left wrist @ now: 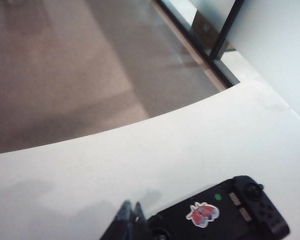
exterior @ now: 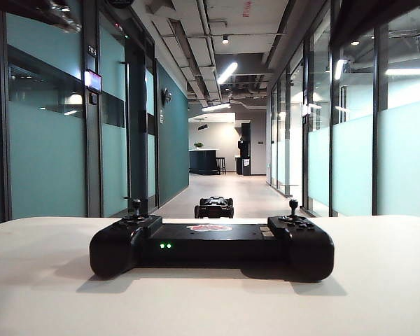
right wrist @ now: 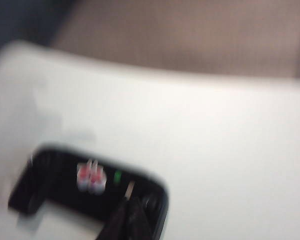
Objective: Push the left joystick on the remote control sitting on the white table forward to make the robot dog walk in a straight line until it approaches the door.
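From the exterior view I see nothing of the task done yet. The stick [exterior: 136, 207] on the left end of the remote [exterior: 211, 245] stands straight up, untouched, and both grippers show at the top edge of that view. The dog [exterior: 214, 207] sits on the corridor floor just past the table's [exterior: 210, 308] far edge, low and apparently still, with the long hallway ahead of it. I judge the whole walk remains, and I can't say which door is meant.

The remote lies flat near the middle of the table, its long axis running side to side across my view, bulky ends left and right, two green lights facing the camera. Its sticks point up; pushing forward would mean tipping the left one away from me, down the corridor toward the dog.

Working left to right: my left gripper [left wrist: 131, 215] hangs over the remote's left end, jaws pressed together into a narrow tip, holding nothing. It is well above the stick, not touching it.

My right gripper [right wrist: 131, 212] hangs over the remote's other end, the picture badly smeared; its jaws look pressed together too, empty. It is about to open.
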Controlling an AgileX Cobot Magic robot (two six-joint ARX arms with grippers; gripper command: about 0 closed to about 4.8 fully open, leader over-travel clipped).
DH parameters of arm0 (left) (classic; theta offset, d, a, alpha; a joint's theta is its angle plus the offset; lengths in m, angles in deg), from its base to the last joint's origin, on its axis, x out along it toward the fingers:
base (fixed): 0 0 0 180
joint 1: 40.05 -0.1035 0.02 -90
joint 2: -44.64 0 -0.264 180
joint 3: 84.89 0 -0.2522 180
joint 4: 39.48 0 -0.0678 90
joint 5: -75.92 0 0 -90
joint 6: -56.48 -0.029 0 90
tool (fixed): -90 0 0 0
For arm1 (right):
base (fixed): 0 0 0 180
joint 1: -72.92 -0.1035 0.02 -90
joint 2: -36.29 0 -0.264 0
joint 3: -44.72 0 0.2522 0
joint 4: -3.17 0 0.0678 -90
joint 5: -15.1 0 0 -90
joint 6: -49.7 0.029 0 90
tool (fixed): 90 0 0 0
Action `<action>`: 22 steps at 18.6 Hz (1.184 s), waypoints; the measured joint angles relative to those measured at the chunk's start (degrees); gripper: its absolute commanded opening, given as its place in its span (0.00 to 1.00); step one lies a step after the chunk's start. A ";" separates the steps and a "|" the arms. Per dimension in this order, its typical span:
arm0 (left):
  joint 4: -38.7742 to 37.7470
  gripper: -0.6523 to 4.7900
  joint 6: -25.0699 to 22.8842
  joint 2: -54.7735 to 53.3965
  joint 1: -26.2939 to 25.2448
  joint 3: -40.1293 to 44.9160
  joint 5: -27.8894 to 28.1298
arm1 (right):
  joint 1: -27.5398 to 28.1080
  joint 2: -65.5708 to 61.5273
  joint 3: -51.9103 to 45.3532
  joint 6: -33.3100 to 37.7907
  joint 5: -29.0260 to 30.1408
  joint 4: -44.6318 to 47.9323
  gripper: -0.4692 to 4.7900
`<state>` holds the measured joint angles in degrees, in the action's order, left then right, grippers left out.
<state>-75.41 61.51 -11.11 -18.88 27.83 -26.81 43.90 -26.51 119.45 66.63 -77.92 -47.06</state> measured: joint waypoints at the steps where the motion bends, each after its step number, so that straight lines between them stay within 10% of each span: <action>1: -0.13 0.11 0.52 -0.92 0.57 -0.48 -0.63 | -0.70 -1.79 1.22 0.26 0.15 -1.62 0.08; 7: -2.82 0.11 3.58 -5.33 2.01 -0.87 -4.83 | -2.69 -10.73 2.25 5.29 2.64 -8.96 0.09; 11: -2.47 0.11 3.56 -5.42 2.03 -0.87 -5.20 | -4.70 -16.00 2.25 6.97 5.11 -12.79 0.72; 22: -2.08 0.11 3.56 -5.40 2.05 -0.87 -6.43 | -5.22 -25.92 2.25 9.44 5.64 -13.92 0.73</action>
<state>-77.49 65.08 -16.51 -16.82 26.96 -33.24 38.68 -52.44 121.70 76.07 -72.28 -60.98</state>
